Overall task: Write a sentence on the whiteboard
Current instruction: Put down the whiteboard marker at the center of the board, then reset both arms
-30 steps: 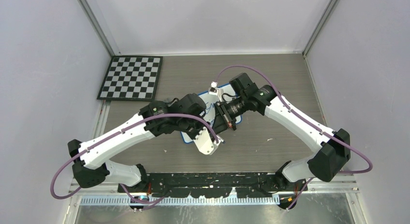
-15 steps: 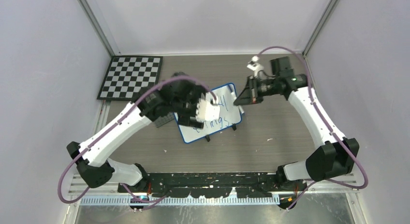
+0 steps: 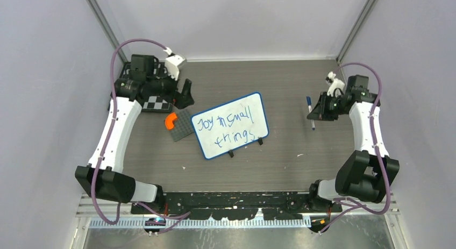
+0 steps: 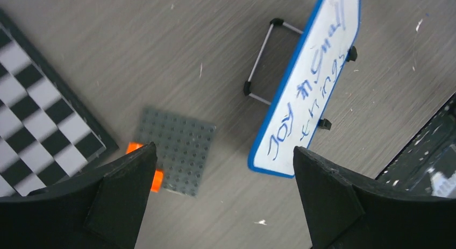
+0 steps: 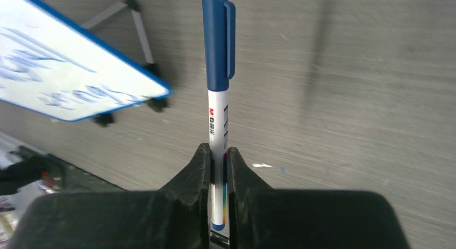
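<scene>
1. Table (image 3: 290,82): grey wood-grain top, everything sits on it.
2. Left arm: I see it reaching to the far-left corner, over the checkerboard (image 4: 37,125). Left gripper (image 4: 223,200) hangs above the table with fingers spread wide and nothing between them.
3. Right arm: it is folded back on the right side, and the right gripper (image 5: 216,152) is well to the right of the board. Its fingers are clamped on the marker.
4. Checkerboard: it lies flat at far left. In the top view the left arm covers most of it.
5. Whiteboard (image 3: 231,125): blue frame, near the table's middle, between the two grippers. It is propped on a wire stand with two black feet at its near edge, and turned at an angle to the table edges.
6. Sentence (image 3: 226,128): blue handwriting in two lines. I read "Joy in small" over "things", though the middle word is messy.
7. Plate (image 3: 183,124): grey and studded, lying flat just left of the board. The left wrist view shows a gap between them.
8. Marker (image 5: 218,98): white barrel with the blue cap on. It is gripped near its tail, cap pointing away from the gripper. It does not touch the table.
9. Orange piece (image 3: 171,120): sits at the plate's left edge, touching it.
</scene>
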`<action>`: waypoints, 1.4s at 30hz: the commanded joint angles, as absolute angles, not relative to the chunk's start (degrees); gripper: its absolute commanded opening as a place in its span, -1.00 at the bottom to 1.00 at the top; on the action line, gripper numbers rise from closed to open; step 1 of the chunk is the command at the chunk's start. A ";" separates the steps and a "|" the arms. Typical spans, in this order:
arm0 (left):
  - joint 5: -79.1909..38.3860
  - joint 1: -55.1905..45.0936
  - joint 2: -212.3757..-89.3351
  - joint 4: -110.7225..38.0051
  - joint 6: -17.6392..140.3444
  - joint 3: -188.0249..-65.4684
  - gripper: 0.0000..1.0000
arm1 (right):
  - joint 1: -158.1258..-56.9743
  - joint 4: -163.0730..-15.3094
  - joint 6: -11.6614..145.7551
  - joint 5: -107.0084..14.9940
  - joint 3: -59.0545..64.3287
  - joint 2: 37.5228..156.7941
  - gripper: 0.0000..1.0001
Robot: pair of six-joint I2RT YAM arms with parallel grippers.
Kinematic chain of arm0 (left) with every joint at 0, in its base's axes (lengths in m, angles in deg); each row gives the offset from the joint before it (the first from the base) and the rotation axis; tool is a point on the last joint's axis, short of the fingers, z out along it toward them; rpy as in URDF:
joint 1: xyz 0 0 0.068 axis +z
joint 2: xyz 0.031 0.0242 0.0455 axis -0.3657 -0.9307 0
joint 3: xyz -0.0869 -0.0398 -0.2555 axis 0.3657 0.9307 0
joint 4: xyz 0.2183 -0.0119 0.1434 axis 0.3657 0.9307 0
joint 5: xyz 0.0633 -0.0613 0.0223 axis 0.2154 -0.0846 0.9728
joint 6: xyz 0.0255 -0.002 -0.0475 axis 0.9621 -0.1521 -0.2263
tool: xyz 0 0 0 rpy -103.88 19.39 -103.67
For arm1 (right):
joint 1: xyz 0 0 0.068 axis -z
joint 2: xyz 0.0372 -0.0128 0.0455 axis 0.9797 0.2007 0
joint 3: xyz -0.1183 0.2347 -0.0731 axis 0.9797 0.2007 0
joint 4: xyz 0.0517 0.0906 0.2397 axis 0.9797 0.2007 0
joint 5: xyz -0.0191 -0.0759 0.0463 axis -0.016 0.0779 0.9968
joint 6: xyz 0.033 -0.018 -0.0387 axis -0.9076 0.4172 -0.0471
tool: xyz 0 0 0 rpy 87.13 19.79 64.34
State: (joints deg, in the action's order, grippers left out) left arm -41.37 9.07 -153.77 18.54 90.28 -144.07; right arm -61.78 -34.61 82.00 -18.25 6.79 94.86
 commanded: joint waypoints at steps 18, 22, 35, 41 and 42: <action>-42.75 21.19 -157.65 16.57 82.93 -126.69 0.99 | -61.55 -59.60 87.44 -50.05 22.64 110.67 -1.00; -43.16 23.63 -157.46 16.65 83.69 -125.78 0.99 | -61.60 -59.81 87.18 -50.70 22.12 112.43 -0.81; -48.32 30.23 -156.19 17.43 83.76 -125.38 0.99 | -61.60 -49.86 86.61 -45.58 16.57 103.82 0.25; -50.48 35.71 -154.33 21.50 86.73 -127.23 1.00 | -61.58 -43.27 83.23 -36.70 10.98 95.64 0.58; -50.46 36.38 -153.70 22.32 87.28 -126.95 1.00 | -61.58 -42.83 82.43 -35.54 10.69 94.17 0.61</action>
